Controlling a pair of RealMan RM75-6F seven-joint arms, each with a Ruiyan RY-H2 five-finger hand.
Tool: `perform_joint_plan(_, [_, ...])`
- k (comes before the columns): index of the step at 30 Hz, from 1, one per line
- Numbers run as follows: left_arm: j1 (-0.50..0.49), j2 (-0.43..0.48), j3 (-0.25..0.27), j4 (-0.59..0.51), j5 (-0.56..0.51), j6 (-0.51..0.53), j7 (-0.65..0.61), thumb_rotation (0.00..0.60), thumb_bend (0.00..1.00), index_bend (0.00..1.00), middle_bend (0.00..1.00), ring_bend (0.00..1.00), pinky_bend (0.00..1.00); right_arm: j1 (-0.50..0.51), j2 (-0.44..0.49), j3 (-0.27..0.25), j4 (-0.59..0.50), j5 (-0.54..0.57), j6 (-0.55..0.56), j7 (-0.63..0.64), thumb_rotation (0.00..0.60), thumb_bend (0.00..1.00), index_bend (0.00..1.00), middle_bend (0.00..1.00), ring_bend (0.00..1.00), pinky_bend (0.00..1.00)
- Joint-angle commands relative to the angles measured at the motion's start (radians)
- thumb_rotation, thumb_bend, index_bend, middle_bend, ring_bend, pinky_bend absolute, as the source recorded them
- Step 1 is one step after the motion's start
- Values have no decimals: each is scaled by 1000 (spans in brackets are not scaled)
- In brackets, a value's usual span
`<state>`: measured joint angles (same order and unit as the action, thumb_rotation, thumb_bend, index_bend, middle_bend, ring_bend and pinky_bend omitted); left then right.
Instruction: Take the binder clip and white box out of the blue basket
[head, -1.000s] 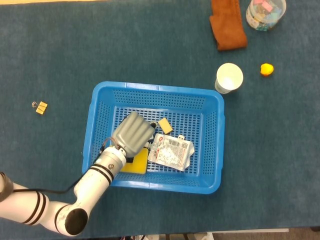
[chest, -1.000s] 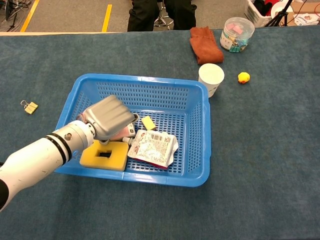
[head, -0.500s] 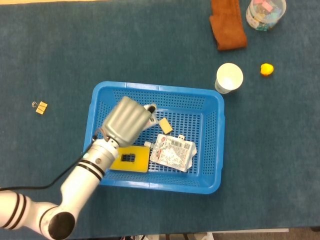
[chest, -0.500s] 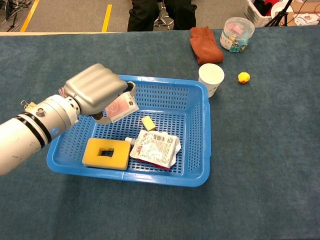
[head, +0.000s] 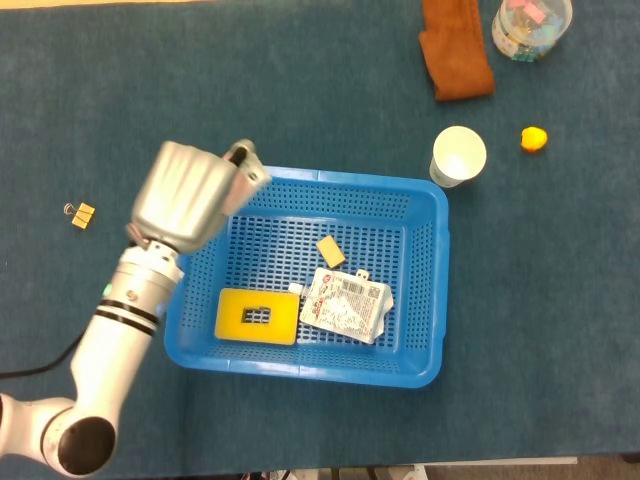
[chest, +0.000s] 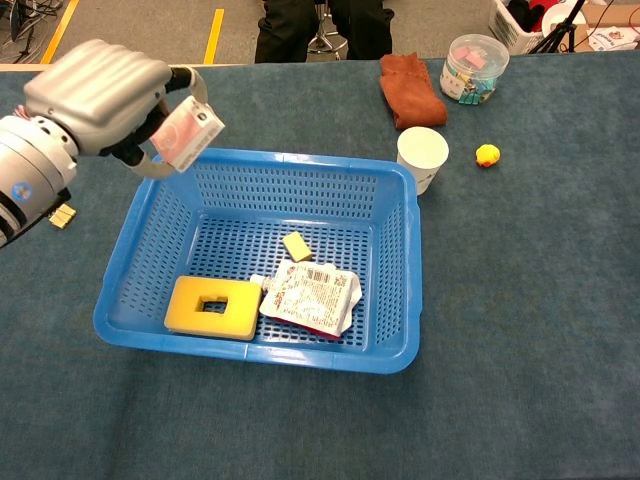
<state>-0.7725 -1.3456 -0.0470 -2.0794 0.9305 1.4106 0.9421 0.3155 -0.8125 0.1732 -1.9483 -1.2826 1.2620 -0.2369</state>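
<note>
Above the far left corner of the perforated blue plastic basket (chest: 390, 250), the left hand (chest: 100, 95) grips the small white cardboard box (chest: 186, 133), clear of the rim. Its long axis slants, upper end tipped toward the table's far side, pinkish printed face turned outward. Left of the basket, on the dark teal felt, lies the small gold binder clip (head: 81, 213). Inside remain a yellow sponge square (chest: 212, 307), a crinkled foil packet (chest: 308, 295) and a small tan block (chest: 297, 246).

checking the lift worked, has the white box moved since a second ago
Yes. The left hand holds the white box raised above the blue basket's far-left corner; a second ago it was down inside, near the yellow sponge.
</note>
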Motion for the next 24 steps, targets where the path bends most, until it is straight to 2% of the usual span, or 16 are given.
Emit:
perform_joint_plan(1, [14, 35, -14, 11, -23, 10, -2, 600, 164, 471, 836, 782, 881, 0, 0, 0, -1, 1, 0, 0, 600, 256, 351, 276, 110, 135])
perform_joint_plan(13, [40, 126, 52, 30, -151, -42, 87, 600, 163, 447, 818, 778, 879, 9, -1, 1, -8, 10, -5, -17, 600, 257, 352, 276, 112, 135])
perform_joint_plan(15, [39, 130, 55, 34, -185, -49, 105, 600, 163, 411, 809, 774, 876, 11, -2, 1, -9, 11, -7, -21, 600, 257, 352, 276, 112, 135])
perform_joint_plan(18, [31, 136, 53, 30, -254, -60, 132, 600, 163, 301, 780, 758, 871, 14, -4, 1, -11, 15, -9, -28, 600, 257, 352, 276, 112, 135])
perform_joint_plan(21, [34, 131, 54, 36, -275, -60, 127, 600, 162, 220, 755, 731, 868, 15, -6, 0, -11, 20, -12, -32, 600, 257, 352, 276, 112, 135])
perform_joint_plan(24, [43, 133, 53, 42, -270, -61, 99, 600, 162, 184, 723, 681, 865, 13, -9, -3, -9, 25, -10, -33, 600, 256, 352, 276, 112, 135])
